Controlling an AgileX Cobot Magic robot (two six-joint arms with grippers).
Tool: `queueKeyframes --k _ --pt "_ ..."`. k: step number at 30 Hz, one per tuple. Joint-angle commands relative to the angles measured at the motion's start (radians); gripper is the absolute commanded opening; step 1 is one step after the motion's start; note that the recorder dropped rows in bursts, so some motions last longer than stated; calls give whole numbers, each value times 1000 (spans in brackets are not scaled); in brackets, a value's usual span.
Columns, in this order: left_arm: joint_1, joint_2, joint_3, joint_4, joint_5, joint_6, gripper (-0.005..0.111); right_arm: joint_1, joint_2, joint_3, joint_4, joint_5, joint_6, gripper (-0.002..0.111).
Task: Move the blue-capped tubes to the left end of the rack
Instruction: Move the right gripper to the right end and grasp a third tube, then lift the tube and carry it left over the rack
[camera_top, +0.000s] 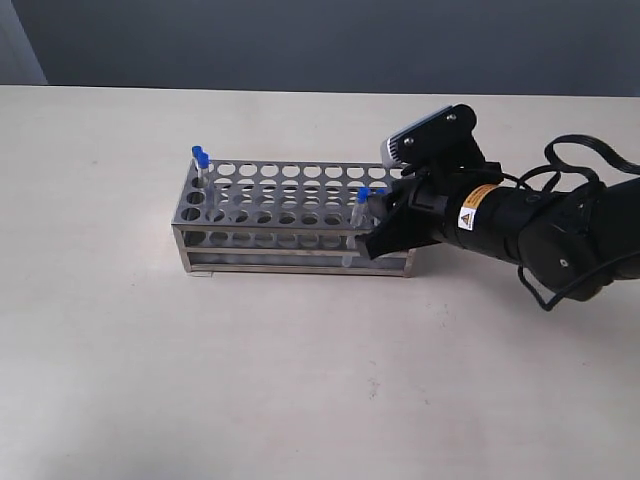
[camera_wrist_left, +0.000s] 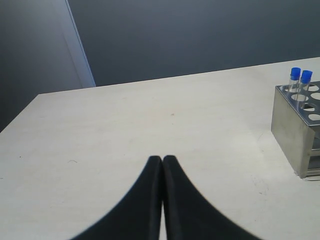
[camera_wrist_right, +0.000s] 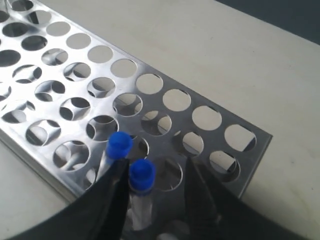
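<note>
The steel rack (camera_top: 280, 240) lies mid-table. Two blue-capped tubes (camera_top: 201, 160) stand together at its left end; the left wrist view shows them too (camera_wrist_left: 301, 82). Two more stand at the right end (camera_top: 365, 196). My right gripper (camera_top: 376, 226) is open over that end. In the right wrist view its jaws (camera_wrist_right: 157, 165) straddle the nearer tube (camera_wrist_right: 142, 172), whose cap rests against one finger, with a wide gap to the other. The second tube (camera_wrist_right: 119, 145) stands just outside that finger. My left gripper (camera_wrist_left: 162, 159) is shut and empty above bare table, away from the rack (camera_wrist_left: 290, 120).
The rack's top plate (camera_wrist_right: 216, 140) has rows of round holes, most without a tube. The right arm's black body and cables (camera_top: 560, 230) stretch over the table to the right of the rack. A dark wall runs behind the table.
</note>
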Motion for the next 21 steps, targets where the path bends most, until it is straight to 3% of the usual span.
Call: queueKeyframes --k 1,5,8,21 --pt "-7 4 -2 -1 -12 -3 0 -5 2 4 18 -16 -20 37" --pt "-7 4 -2 -1 -12 -3 0 -5 2 4 18 -26 -20 34" --pt "-7 4 -2 -1 -12 -3 0 -5 2 4 18 -32 -20 1" --pt "-7 4 -2 -1 -12 -3 0 -5 -129 2 18 -34 -81 0"
